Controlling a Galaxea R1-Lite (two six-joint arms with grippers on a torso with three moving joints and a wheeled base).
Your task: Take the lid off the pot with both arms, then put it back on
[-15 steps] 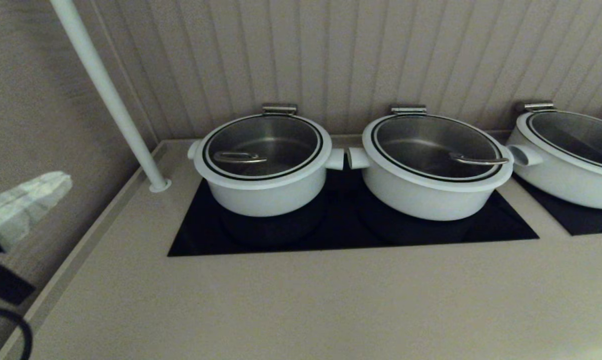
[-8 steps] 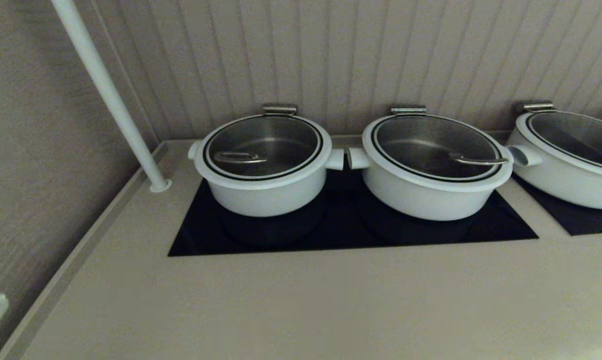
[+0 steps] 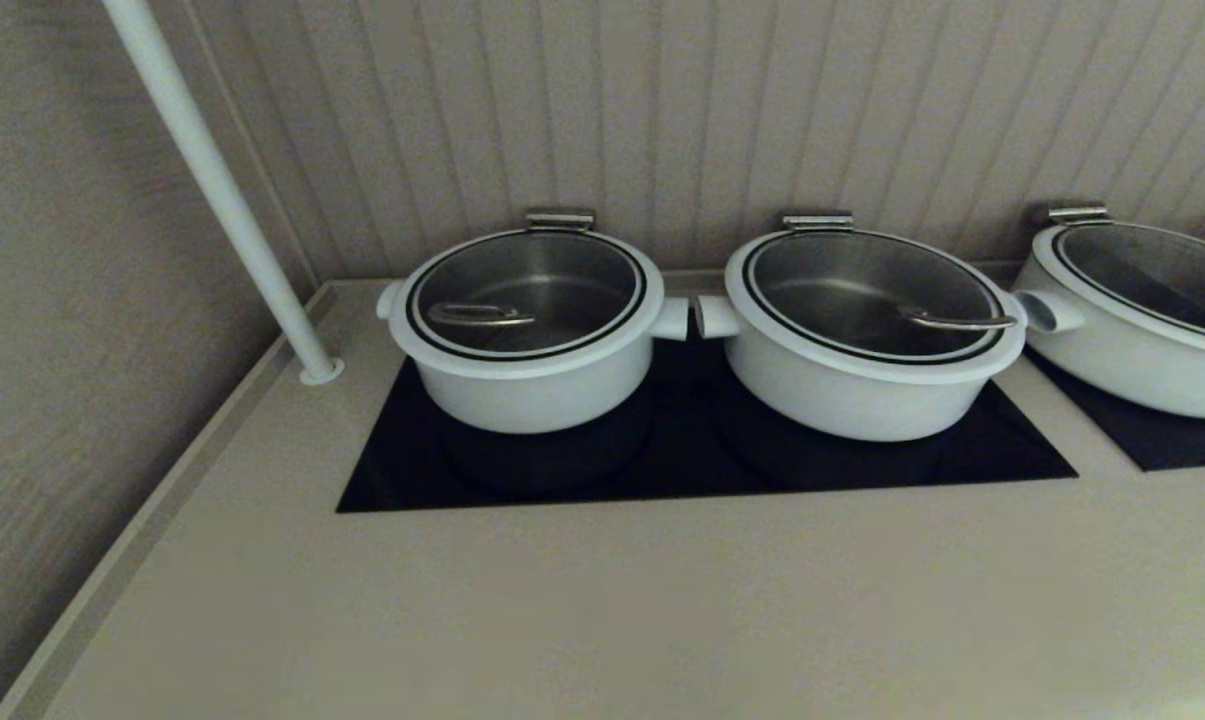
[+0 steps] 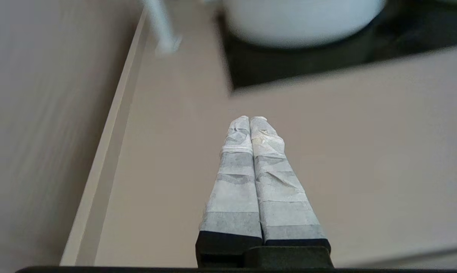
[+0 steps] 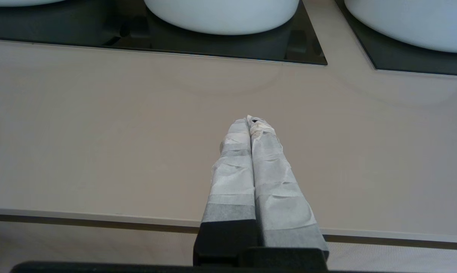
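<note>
The deep white pot (image 3: pixel 522 385) stands at the left of the black cooktop (image 3: pixel 682 470), with the clear glass lid (image 3: pixel 527 290) seated on it and its wire handle (image 3: pixel 477 316) toward the left. In the left wrist view the pot (image 4: pixel 300 19) shows blurred beyond my left gripper (image 4: pixel 250 118), which is shut and empty over the counter's near left part. My right gripper (image 5: pixel 251 120) is shut and empty above the counter's front edge. Neither gripper shows in the head view.
A wider white pot with lid (image 3: pixel 862 330) stands right of the deep pot, and a third (image 3: pixel 1142 310) at far right on a second cooktop. A slanted white pole (image 3: pixel 217 190) meets the counter at back left. A wall runs along the left.
My left gripper, seen at the head view's left edge a second ago, has dropped down and out of that view. The pots and lids have not moved.
</note>
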